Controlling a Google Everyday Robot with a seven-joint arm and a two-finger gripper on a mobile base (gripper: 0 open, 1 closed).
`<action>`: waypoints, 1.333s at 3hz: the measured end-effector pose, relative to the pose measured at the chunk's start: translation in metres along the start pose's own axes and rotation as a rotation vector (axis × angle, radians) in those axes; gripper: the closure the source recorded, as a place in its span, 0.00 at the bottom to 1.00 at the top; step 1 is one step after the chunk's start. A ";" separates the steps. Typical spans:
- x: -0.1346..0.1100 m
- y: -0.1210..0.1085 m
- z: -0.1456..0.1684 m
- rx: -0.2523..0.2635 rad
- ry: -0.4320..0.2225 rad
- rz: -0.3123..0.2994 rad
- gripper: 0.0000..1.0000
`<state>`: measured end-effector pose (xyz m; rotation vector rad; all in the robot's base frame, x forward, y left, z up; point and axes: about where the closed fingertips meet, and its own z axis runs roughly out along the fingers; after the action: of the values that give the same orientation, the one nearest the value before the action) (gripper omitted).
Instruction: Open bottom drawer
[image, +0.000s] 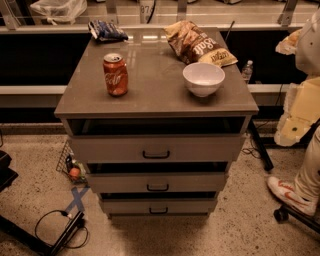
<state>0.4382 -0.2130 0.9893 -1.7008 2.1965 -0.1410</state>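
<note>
A grey-brown cabinet with a smooth flat top (155, 65) stands in the middle of the speckled floor, its three drawer fronts facing me. The bottom drawer (130, 206), a grey-beige panel and the narrowest of the three, sits lowest on the cabinet's front, just above the floor. Its small black bar handle (158, 211) is centred on the panel. A dark strip shows between this front and the middle drawer (125, 182) above it, and a similar strip runs above the top drawer (110, 148).

The robot's pale, blocky arm (309, 97) hangs down to the right of the cabinet, well apart from it and partly cut off at the edge of sight. Its gripper (290, 131) is at the arm's lower end, higher than the cabinet top and off the cabinet's right corner, touching nothing on the cabinet. Whether it is spread or closed I cannot tell from here.

On the cabinet top a red soda can (115, 75) stands upright at the left and a white bowl (203, 78) sits at the right. A brown crisp bag (197, 44) lies behind the bowl, and a blue packet (106, 31) lies at the back left corner. To the cabinet's lower right, a white and red sneaker (290, 194) rests on the floor.
</note>
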 end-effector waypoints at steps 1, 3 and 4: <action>0.000 0.000 0.000 0.000 0.000 0.000 0.00; 0.052 0.039 0.043 0.062 -0.104 0.086 0.00; 0.082 0.068 0.094 0.074 -0.170 0.113 0.00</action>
<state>0.3907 -0.2597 0.8637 -1.4876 2.1280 -0.0457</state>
